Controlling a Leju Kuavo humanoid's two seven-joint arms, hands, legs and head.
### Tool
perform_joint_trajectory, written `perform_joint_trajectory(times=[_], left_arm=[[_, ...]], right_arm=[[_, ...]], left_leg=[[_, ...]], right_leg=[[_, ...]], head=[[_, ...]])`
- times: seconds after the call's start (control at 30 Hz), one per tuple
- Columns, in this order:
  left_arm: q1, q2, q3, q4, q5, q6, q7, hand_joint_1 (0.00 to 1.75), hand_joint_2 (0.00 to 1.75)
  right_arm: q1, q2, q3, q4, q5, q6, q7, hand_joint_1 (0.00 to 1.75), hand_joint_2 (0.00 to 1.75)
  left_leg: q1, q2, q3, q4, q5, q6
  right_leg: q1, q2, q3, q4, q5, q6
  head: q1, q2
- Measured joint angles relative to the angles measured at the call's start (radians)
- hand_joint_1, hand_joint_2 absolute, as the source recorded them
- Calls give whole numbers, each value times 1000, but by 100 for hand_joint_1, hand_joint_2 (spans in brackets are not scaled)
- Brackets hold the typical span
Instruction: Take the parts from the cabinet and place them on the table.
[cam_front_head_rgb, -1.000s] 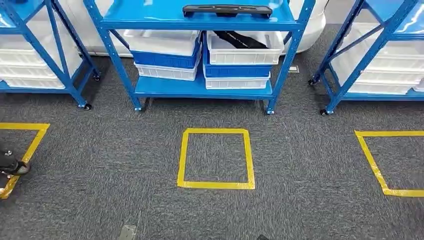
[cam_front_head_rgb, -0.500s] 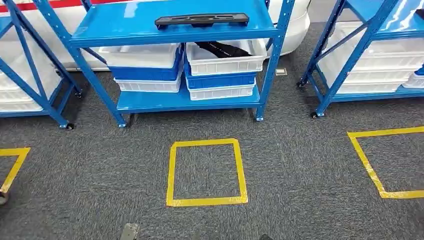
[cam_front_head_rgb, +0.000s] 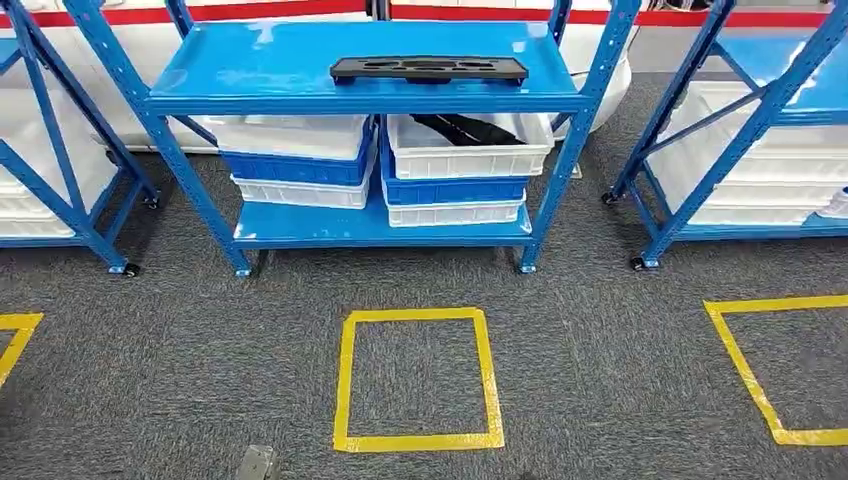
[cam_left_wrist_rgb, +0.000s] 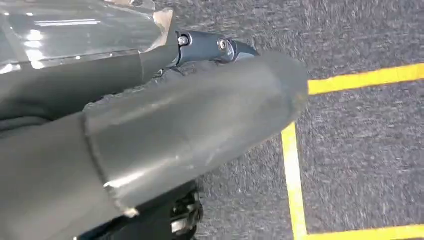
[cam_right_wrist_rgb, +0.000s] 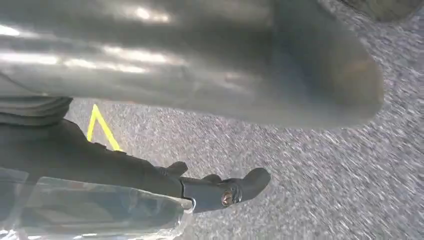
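A long flat black part lies on the top shelf of the blue cabinet rack ahead of me in the head view. Under it a white bin holds another black part, stacked on a blue and a white bin. A second bin stack stands beside it on the lower shelf. My left hand hangs above the carpet, holding nothing, one dark finger stretched out. My right hand also hangs over the carpet with nothing in it, its fingers apart.
A yellow tape square marks the grey carpet in front of the rack. More tape marks lie at the right and at the far left. Similar blue racks with white bins stand to the left and right.
The whole picture has shifted: the camera has moved and tilted, so the rack and the tape square sit lower in the picture and more of the top shelf shows. Nothing on the shelves moved.
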Motion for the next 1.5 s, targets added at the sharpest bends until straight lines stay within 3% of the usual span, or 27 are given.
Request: perform_joint_trajectory(times=[0.03, 0.1, 0.13, 0.17, 0.2, 0.23, 0.27, 0.33, 0.4, 0.47, 0.53, 0.57, 0.6, 0.63, 0.73, 0.8, 0.9, 0.93, 1.0, 1.07, 1.1, 1.2, 1.27, 1.3, 1.4, 1.43, 1.5], left_arm=[[0, -1, 0, 0, -1, -2, 2, 0, 0], [-4, 1, 0, 0, -3, -2, 5, 0, 0], [-5, -1, -1, 0, -6, -2, 7, 0, 0], [-6, -2, -1, 0, -9, -2, 8, 0, 0], [-9, -2, -1, 0, -11, 0, 9, 0, 0], [-10, 2, -2, 0, -12, 2, 11, 0, 0], [-12, 0, -2, 0, -12, 3, 12, 0, 0], [-15, 0, -2, 0, -13, 4, 14, 0, 0], [-14, 2, -2, 0, -13, 4, 16, 0, 0], [-14, 5, -2, 0, -13, 5, 17, 0, 0], [-13, 7, -2, 0, -14, 6, 18, 0, 0], [-9, 1, -3, 2, -15, 6, 18, 0, 0], [-12, 4, -3, 3, -15, 7, 18, 0, 0], [-11, 5, -3, 3, -15, 6, 21, 0, 0], [-11, 7, -3, 1, -16, 10, 21, 0, 0], [-14, 7, -3, 1, -18, 12, 20, 0, 0], [-16, 6, -3, 1, -18, 13, 19, 0, 0], [-16, 5, -3, 1, -18, 14, 19, 0, 0], [-15, 5, -3, 1, -17, 16, 19, 0, 0], [-15, 4, -3, 1, -16, 20, 19, 0, 0], [-15, 0, -3, 2, -16, 22, 19, 0, 0], [-14, 0, -3, 2, -13, 22, 17, 0, 0], [-14, 2, -3, 1, -13, 24, 16, 0, 0], [-14, 3, -3, 1, -13, 25, 15, 0, 0], [-12, 5, -3, 2, -13, 25, 16, 0, 0], [-11, 5, -3, 2, -13, 25, 16, 0, 0], [-9, 8, -3, 2, -13, 25, 16, 0, 0]], right_arm=[[1, -1, -3, 0, -1, -1, 0, 0, 0], [-3, 0, -7, 0, -1, -4, 0, 0, 0], [-4, -3, -10, 0, -1, -7, 0, 0, 0], [-2, -5, -11, 0, -2, -10, 1, 0, 0], [-3, -3, -12, 0, 0, -12, 0, 0, 0], [-4, 1, -12, 0, 0, -14, 0, 0, 0], [-4, -1, -13, 0, 1, -17, -1, 0, 0], [0, 3, -13, 0, 1, -21, -1, 0, 0], [7, 5, -13, 0, 1, -23, -1, 0, 0], [13, 6, -14, 0, 2, -23, -1, 0, 0], [15, 5, -16, 0, 3, -23, -1, 0, 0], [14, -2, -21, 0, 3, -23, -1, 0, 0], [16, 3, -23, 0, 3, -23, -1, 0, 0], [13, 2, -26, 0, 3, -23, -1, 0, 0], [10, 3, -28, 0, 5, -23, -3, 0, 0], [4, 2, -28, 0, 6, -22, -6, 0, 0], [9, 0, -30, 0, 8, -12, -7, 0, 0], [11, -4, -32, 0, 9, -10, -7, 0, 0], [12, -5, -36, 0, 12, -10, -7, 0, 0], [8, -5, -37, 0, 15, -9, -7, 0, 0], [7, -9, -37, 0, 16, -9, -7, 0, 0], [2, -9, -37, 0, 17, -9, -6, 0, 0], [3, -5, -37, 0, 17, -9, -6, 0, 0], [3, -5, -38, 0, 17, -9, -7, 0, 0], [2, -3, -38, 0, 15, -9, -7, 0, 0], [3, -3, -38, 0, 15, -9, -7, 0, 0], [5, -2, -38, 0, 15, -9, -7, 0, 0]], left_leg=[[0, 0, 14, -8, -7, -6], [4, -1, 21, -12, -9, -16], [4, 0, 22, -15, -16, -25], [1, 3, 27, 3, -10, -27], [-2, 3, 28, 8, -9, -29], [-1, 7, 13, 26, -20, -34], [0, 13, -7, 68, -31, -40], [18, 15, -108, 223, -77, -57], [37, 18, -199, 311, -114, -76], [55, 27, -213, 251, -55, -97], [75, 37, -175, 100, 79, -122], [87, 47, -179, 39, 137, -129], [85, 63, -185, 39, 75, -122], [80, 60, -182, 49, 97, -113], [70, 47, -173, 41, 103, -77], [62, 44, -153, 31, 94, -60], [41, 36, -135, 31, 74, -35], [32, 28, -128, 31, 67, -31], [21, 20, -108, 31, 54, -26], [12, 15, -86, 30, 40, -25], [5, 13, -78, 30, 33, -29], [9, 11, -76, 22, 26, -36], [9, 15, -74, 26, 17, -46], [8, 17, -87, 55, -1, -54], [26, 18, -210, 283, -94, -75], [32, 20, -243, 327, -96, -81], [46, 27, -233, 268, -27, -94]], right_leg=[[4, -5, 4, 2, 19, -14], [17, -13, 3, -9, -20, -43], [24, -11, 18, -15, 4, -53], [21, -9, 8, -22, 5, -61], [-3, -7, 33, -28, 6, -66], [-8, -9, 43, -38, 6, -67], [-12, -10, 52, -43, 3, -71], [-16, -10, 61, -50, -1, -76], [-24, -9, 65, -49, -11, -76], [-38, -6, 83, -49, -27, -61], [-52, -4, 110, -47, -50, -40], [-37, -4, 107, -43, -62, -25], [-47, -3, 110, -32, -74, -16], [-32, -9, 104, -34, -86, -2], [-43, -14, 136, -62, -96, 25], [-37, -14, 90, 31, -129, 8], [-19, -11, -76, 268, -191, -8], [-13, -11, -109, 288, -177, -6], [1, -11, -105, 193, -96, -1], [17, -11, -57, 31, 1, -12], [30, -8, -52, 23, 17, -41], [38, -7, -41, 8, 17, -65], [4, -8, -18, -22, 29, -81], [5, -7, -8, -30, 27, -87], [5, -8, 7, -31, 17, -104], [3, -8, 11, -30, 12, -101], [-4, -5, 27, -30, -2, -91]], head=[[-5, 0], [3, 0], [0, 0], [-1, 0], [2, 0], [4, 0], [-5, 0], [-7, 0], [-8, 0], [-7, 0], [-8, 0], [-18, 0], [-30, 0], [-25, 0], [-16, 0], [-7, 0], [-3, 0], [-4, 0], [-3, 0], [-2, 0], [-8, 0], [-7, 0], [-7, 0], [-8, 0], [-8, 0], [-8, 0], [-8, 0]])
